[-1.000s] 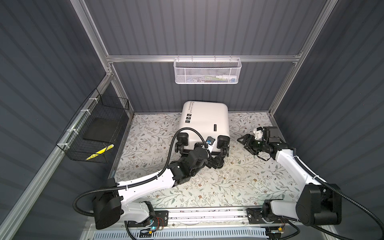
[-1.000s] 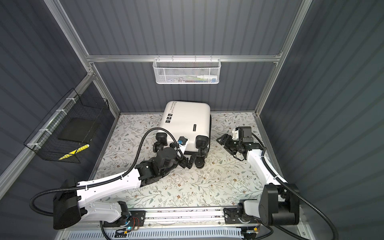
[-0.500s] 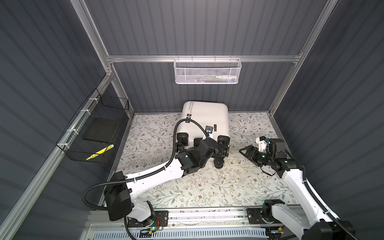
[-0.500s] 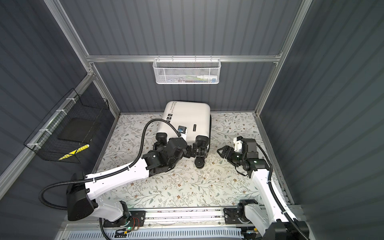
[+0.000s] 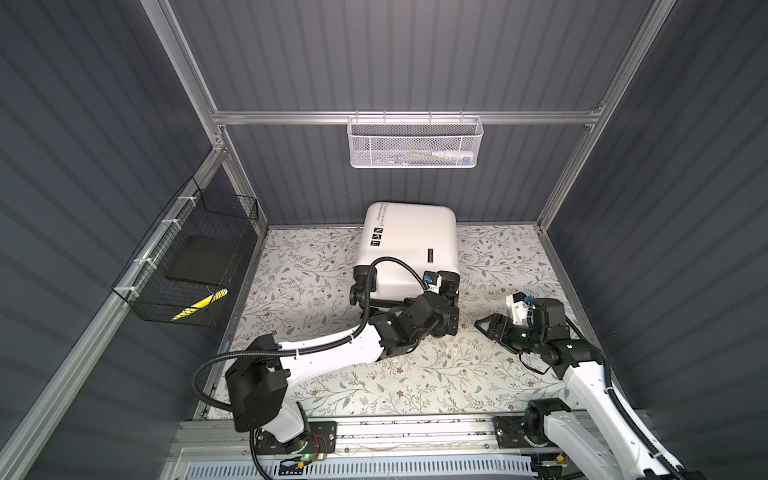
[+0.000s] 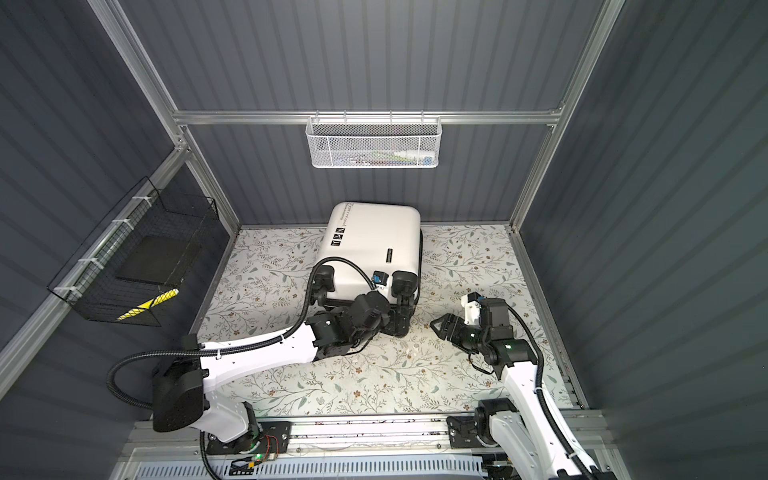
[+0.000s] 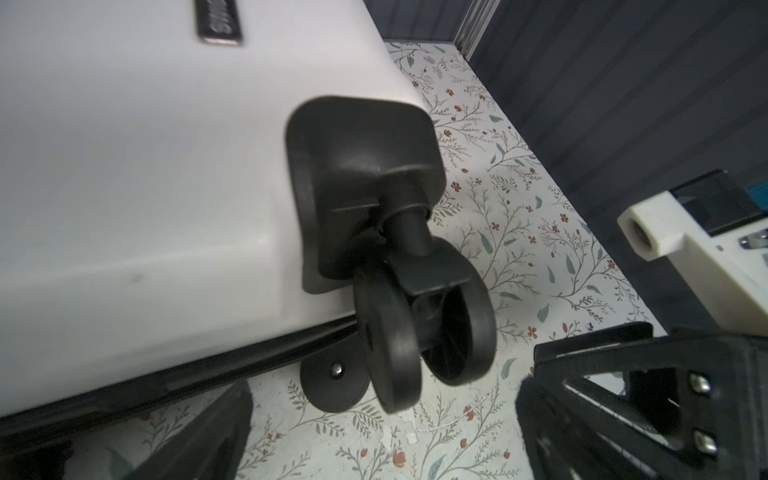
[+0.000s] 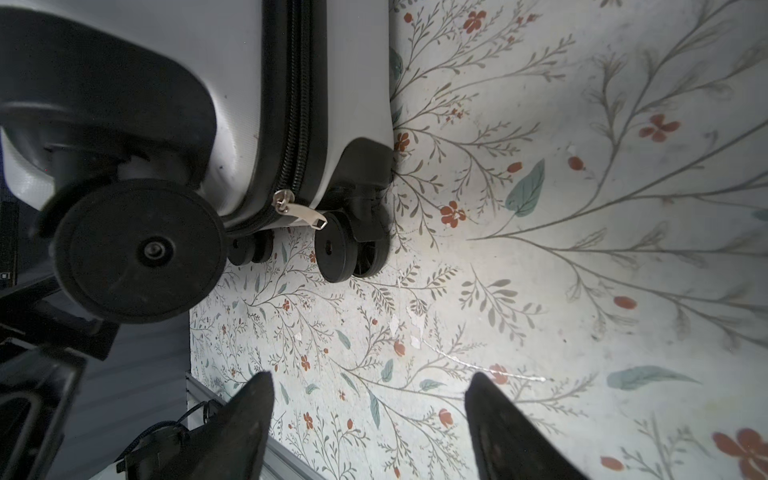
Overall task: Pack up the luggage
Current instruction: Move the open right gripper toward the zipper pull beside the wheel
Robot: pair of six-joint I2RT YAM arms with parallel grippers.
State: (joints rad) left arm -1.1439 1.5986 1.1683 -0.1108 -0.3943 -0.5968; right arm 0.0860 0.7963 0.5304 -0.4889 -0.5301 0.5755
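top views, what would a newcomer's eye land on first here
The white luggage lies closed and flat on the floral table near the back wall, wheels toward the arms. The left gripper is open right at one wheel. The right gripper, open and empty, points at that same corner, where a silver zipper pull shows.

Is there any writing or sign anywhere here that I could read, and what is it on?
Luggage lid edge: a printed line ending, it seems, in "cool"; rest too small.
Three black stickers: white signs, unreadable.
Black badge: blurred, unreadable.
White mesh basket contents: too small.
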